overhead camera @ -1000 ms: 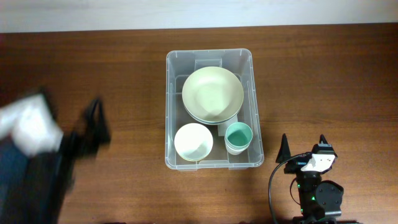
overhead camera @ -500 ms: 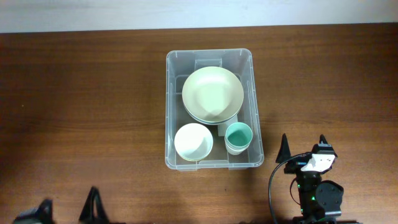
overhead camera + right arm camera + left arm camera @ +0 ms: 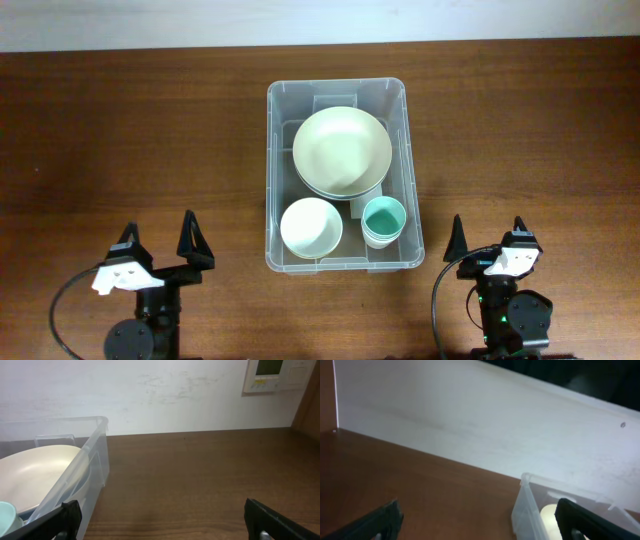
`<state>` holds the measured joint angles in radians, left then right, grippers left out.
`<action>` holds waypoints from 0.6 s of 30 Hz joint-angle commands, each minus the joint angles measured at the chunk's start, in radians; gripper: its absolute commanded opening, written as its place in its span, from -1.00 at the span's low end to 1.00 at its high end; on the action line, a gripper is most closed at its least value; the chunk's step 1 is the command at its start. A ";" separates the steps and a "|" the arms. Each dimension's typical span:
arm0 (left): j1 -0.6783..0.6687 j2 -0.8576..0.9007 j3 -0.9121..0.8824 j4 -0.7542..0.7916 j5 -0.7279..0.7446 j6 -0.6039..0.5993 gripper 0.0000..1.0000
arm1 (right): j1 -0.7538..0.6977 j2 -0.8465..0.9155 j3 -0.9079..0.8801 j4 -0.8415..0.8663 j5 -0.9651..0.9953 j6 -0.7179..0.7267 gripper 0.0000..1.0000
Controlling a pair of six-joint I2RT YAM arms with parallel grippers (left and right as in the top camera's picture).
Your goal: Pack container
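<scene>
Container (image 3: 337, 90) at frame ctr held bowls (image 3: 342, 152) + cup (image 3: 383, 218) — packing looked done. Left gripper (image 3: 160, 228), right gripper (image 3: 488, 225) sat at frame bottom, jaws apart, empty; next: prob nothing to grab.

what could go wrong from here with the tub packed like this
1. The container floor is mostly taken by the large bowl, white bowl and teal cup; anything added would sit on top and might slide or tip.
2. The teal cup stands close to the large bowl and the container wall, so a wide-open claw reaching there may knock it.
3. The right claw rests near the container's near corner; a swing could nudge it.
</scene>
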<state>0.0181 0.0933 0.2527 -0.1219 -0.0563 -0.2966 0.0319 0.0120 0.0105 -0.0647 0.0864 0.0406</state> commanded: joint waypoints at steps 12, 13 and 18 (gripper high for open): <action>-0.001 -0.077 -0.219 0.166 0.009 -0.002 0.99 | 0.006 -0.008 -0.005 -0.007 0.012 -0.007 0.98; 0.000 -0.077 -0.227 0.166 0.007 -0.002 0.99 | 0.006 -0.008 -0.005 -0.007 0.012 -0.007 0.98; 0.000 -0.077 -0.244 0.151 -0.002 0.037 0.99 | 0.006 -0.008 -0.005 -0.007 0.012 -0.007 0.98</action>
<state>0.0181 0.0269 0.0208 0.0341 -0.0570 -0.2955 0.0319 0.0120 0.0105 -0.0647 0.0864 0.0402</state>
